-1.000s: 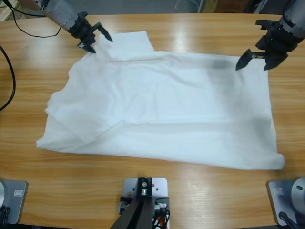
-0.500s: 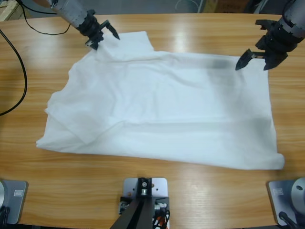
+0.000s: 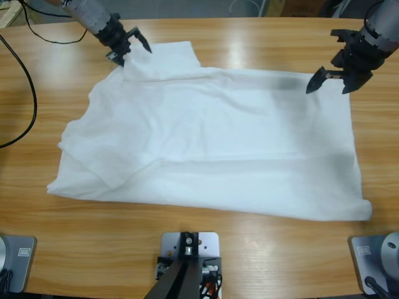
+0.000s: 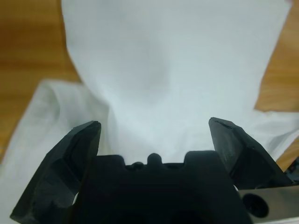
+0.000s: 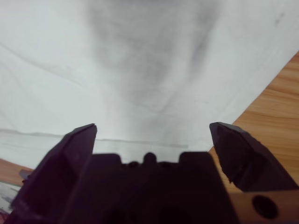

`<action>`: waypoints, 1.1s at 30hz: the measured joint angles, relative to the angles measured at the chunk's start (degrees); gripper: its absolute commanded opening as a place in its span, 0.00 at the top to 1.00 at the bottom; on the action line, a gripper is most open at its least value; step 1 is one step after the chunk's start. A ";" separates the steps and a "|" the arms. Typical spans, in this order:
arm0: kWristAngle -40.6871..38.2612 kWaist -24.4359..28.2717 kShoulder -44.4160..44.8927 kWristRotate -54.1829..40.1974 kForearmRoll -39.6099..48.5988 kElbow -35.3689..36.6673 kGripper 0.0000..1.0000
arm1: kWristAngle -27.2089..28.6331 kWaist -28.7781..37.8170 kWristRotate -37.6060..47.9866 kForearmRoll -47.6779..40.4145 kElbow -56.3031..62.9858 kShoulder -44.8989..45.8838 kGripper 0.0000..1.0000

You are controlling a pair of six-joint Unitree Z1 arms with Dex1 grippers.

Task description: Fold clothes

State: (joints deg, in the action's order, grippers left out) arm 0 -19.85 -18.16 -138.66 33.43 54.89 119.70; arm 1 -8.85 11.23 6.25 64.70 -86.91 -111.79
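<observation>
- Broadly, the T-shirt (image 3: 212, 140) lies flat over the middle of the wooden table (image 3: 206, 246), one sleeve (image 3: 171, 59) sticking out at its far-left corner; it looks laid out for the next fold, its near side by my reading already folded in.
- At far left, the left gripper (image 3: 128, 47) sits at that sleeve's outer edge with its jaws apart and nothing between them; the left wrist view shows white cloth (image 4: 173, 70) straight ahead of the spread jaws, so I judge it is lining up to take the sleeve or shoulder.
- A black cable (image 3: 28, 93) loops on bare wood beyond the shirt's left edge, well apart from the cloth.
- Along the near edge, the folded side stops short of the table's front, leaving a strip of bare wood to fold toward.
- At far right, the right gripper (image 3: 333, 75) hovers over the shirt's far-right corner, jaws wide and empty; its wrist view shows shaded fabric (image 5: 149, 65) and the cloth's edge meeting wood.
</observation>
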 measured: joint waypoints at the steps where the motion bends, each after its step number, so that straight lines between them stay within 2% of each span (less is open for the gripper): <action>1: 0.00 0.10 -0.50 0.00 0.00 1.27 0.10 | 0.00 0.00 -0.05 0.00 0.00 -0.07 0.02; 8: 0.19 0.23 -3.42 0.00 2.78 6.99 0.10 | 0.00 -0.43 -0.31 0.00 -0.23 -0.29 0.02; 18: 2.66 -0.76 -3.91 0.00 8.74 7.86 0.11 | 0.00 -0.50 -0.33 0.00 -1.19 -0.82 0.02; 29: 5.05 -0.83 -6.28 0.00 11.33 13.57 0.14 | 0.00 -0.50 -0.34 0.00 -1.20 -0.84 0.02; 30: 5.37 -0.95 -6.60 0.00 11.85 14.17 0.23 | 0.00 -0.50 -0.34 0.00 -1.21 -0.84 0.02; 33: 6.44 -1.60 -7.35 0.00 13.81 16.05 0.82 | 0.00 -0.51 -0.34 0.00 -1.21 -0.84 0.02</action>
State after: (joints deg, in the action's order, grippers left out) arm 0 -13.41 -19.76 -146.01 33.43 68.70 135.75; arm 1 -8.85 10.72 5.91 64.70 -88.11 -112.63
